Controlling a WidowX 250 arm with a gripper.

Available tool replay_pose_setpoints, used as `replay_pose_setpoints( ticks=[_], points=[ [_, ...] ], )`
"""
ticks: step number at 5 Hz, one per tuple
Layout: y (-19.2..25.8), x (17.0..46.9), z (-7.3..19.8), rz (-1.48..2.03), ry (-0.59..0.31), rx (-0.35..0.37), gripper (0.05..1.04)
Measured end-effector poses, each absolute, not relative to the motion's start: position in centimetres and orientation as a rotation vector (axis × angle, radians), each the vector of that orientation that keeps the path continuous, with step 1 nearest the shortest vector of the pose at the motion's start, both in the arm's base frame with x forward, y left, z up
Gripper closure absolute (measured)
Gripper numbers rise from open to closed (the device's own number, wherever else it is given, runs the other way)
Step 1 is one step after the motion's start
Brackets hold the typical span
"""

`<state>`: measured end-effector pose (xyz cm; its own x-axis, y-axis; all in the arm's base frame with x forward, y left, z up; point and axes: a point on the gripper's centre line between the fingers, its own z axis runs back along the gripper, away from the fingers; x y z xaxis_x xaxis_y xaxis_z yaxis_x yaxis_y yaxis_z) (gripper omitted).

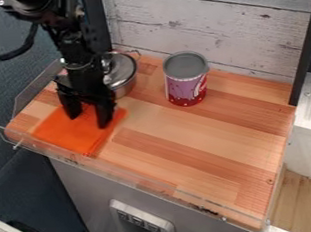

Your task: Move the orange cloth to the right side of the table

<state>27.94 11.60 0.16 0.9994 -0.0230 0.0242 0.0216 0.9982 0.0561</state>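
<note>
Orange fabric, a flat, roughly four-sided cloth (69,135), lies on the left part of the wood-striped table (208,157), near its front edge, in the camera view. The black two-finger end effector (88,121) hangs over the cloth's back part, open, its fingers spread apart; whether their tips touch the fabric I cannot tell. Just behind it, partly hidden by the black arm (77,53), sits a round silver metal pot with a lid (121,70). A purple-and-red cylindrical can with a grey top (185,83) stands upright to the pot's right, near the whitewashed plank wall (212,26).
</note>
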Motion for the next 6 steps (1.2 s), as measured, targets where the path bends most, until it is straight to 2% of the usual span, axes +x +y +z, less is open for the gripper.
replay_pose_setpoints(
  ticks=[1,2,3,4,6],
  points=[
    [6.6,28.2,0.2,-0.116,-0.035,0.044,0.083],
    [2.1,28.0,0.2,-0.171,-0.056,0.000,0.083],
    [-2.5,27.5,0.3,-0.129,-0.032,-0.022,0.083],
    [-5.8,27.5,0.5,-0.084,-0.004,-0.004,0.084],
    [-6.3,27.7,0.5,-0.022,0.001,0.063,0.084]
  ],
)
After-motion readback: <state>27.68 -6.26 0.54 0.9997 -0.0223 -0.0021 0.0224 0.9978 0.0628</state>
